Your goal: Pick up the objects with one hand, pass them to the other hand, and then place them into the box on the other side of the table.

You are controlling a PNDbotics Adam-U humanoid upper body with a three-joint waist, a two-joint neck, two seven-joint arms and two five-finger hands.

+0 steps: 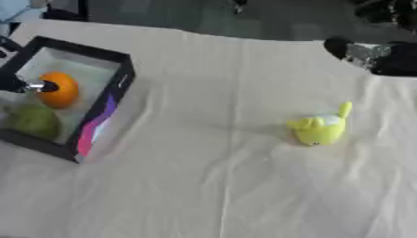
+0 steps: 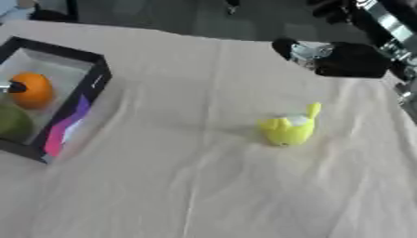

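The yellow toy [image 2: 288, 128] stands on the bench [image 2: 204, 186] away from the right hand [image 2: 342, 58], whose fingers' state I cannot tell; left hand [image 1: 24, 86] likewise, at the box [image 1: 106, 109].

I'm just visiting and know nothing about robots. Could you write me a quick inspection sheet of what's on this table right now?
Surface: table under a wrinkled cream cloth.
Job's things: black box at the left holds an orange fruit and a green fruit; a yellow plush toy lies on the cloth at the right.
Clutter: nothing seen.
Hands: left hand shows only a fingertip above the orange fruit; right hand hangs above the far right of the table, away from the toy.
Cables: nothing seen.
Surroundings: dark floor beyond the far edge.
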